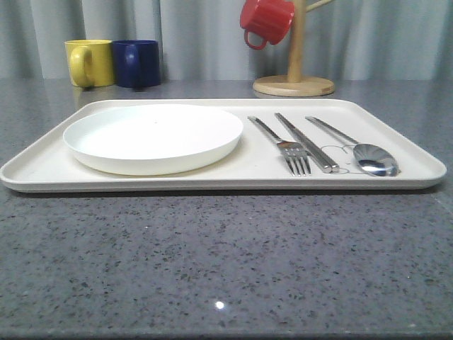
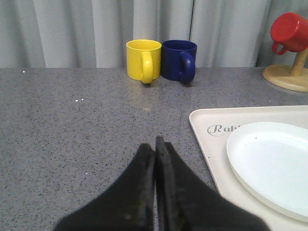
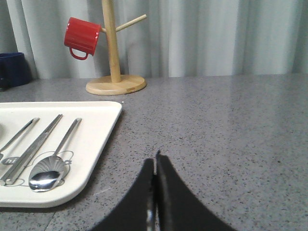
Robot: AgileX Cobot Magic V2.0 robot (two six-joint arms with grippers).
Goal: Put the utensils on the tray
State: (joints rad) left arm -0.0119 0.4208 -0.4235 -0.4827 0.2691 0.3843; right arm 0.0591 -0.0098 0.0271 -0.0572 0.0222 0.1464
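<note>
Looking at centre-right of the front view, we see the fork [image 1: 291, 151], chopsticks [image 1: 306, 142] and spoon [image 1: 368, 157] lying on the tray [image 1: 42, 170]. Left gripper [image 2: 155, 144] and right gripper [image 3: 155, 161] rest pressed together, empty. We judge placing finished; nothing remains.

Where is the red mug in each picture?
Front view: the red mug hangs at the top, right of centre, on the wooden mug tree behind the tray.
Left wrist view: it is in the top right corner, on the same tree.
Right wrist view: it hangs at upper left, beyond the tray's far corner.
Shared landmark: the wooden mug tree.
</note>
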